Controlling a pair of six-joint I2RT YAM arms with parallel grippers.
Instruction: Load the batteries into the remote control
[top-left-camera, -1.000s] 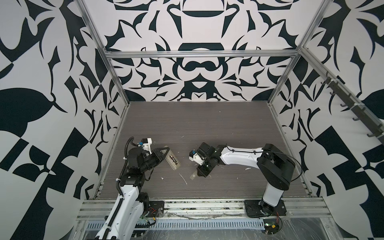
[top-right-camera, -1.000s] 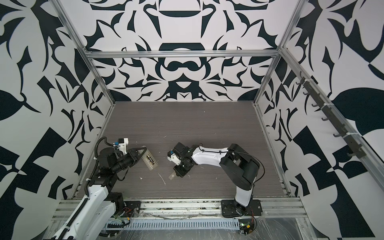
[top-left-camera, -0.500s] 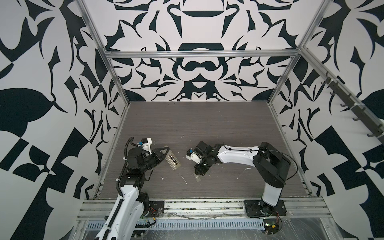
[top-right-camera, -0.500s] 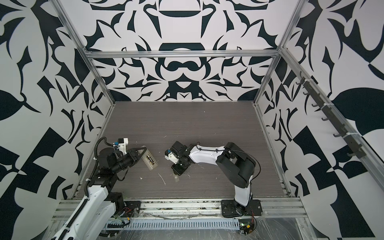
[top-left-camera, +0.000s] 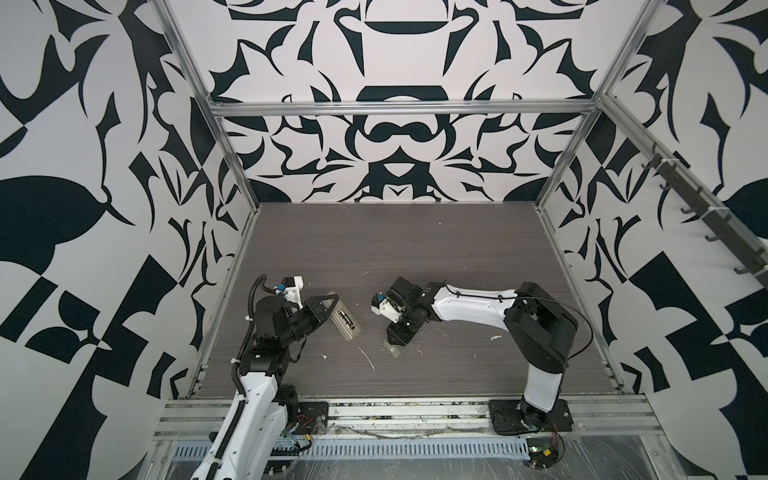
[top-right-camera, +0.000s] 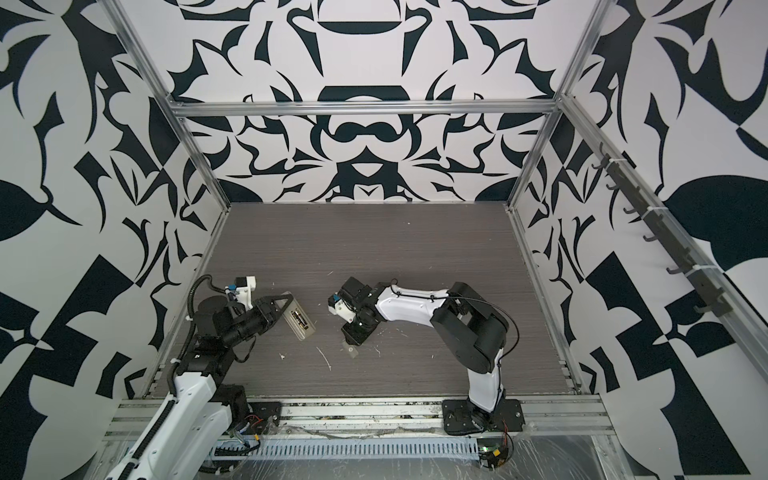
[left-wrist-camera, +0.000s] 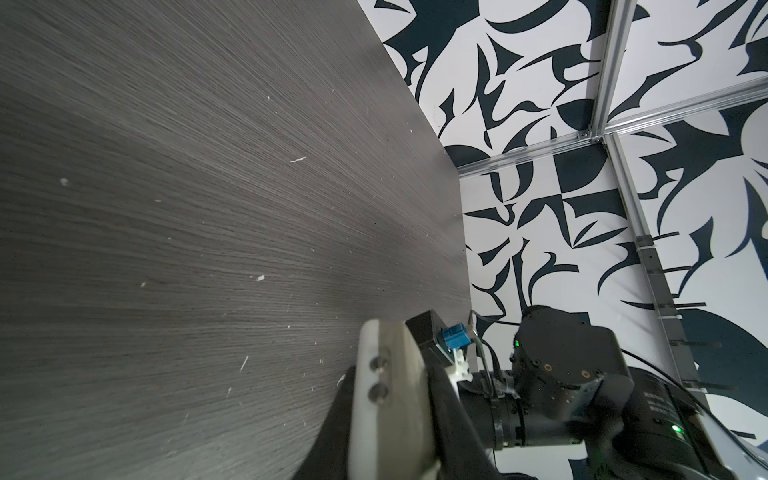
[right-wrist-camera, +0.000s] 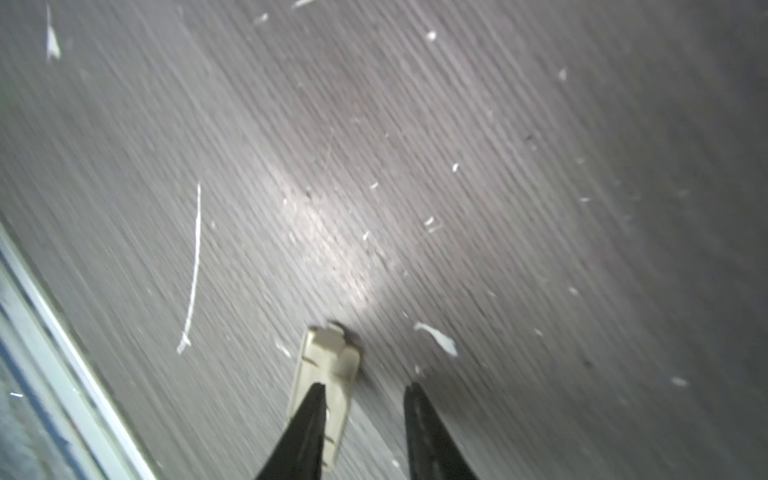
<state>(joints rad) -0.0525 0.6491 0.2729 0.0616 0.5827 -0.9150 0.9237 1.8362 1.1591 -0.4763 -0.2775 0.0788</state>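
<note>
1. Nearest the camera, low and centre in both top views, the translucent cover piece (top-left-camera: 392, 351) lies flat on the table (top-left-camera: 415, 249). White slivers (top-left-camera: 368, 358) are scattered just to its left.
2. Just above it in frame, your right gripper (right-wrist-camera: 365, 386) has its fingers spread and holds nothing. In the right wrist view one finger (right-wrist-camera: 309, 415) overlaps the cover while the other sits apart over bare wood, so the piece is not between them.
3. Judged from that, the step in hand is the cover. Shift sideways until the piece sits centred in the gap, pinch across its narrow width, and close slowly. A thin flat piece is liable to skid or tip under an off-centre pinch.
4. Farther back, left of centre, your left gripper (top-left-camera: 332, 308) is pressed tight on one end of the remote control (top-left-camera: 345, 322). The remote appears tilted clear of the table, well apart from the right gripper. Hold it steady and level for the fit.
5. The batteries cannot be made out. Dark marks on the remote's upturned face are too small to tell seated cells from buttons, so confirm both are in before you bring the cover across.
</note>
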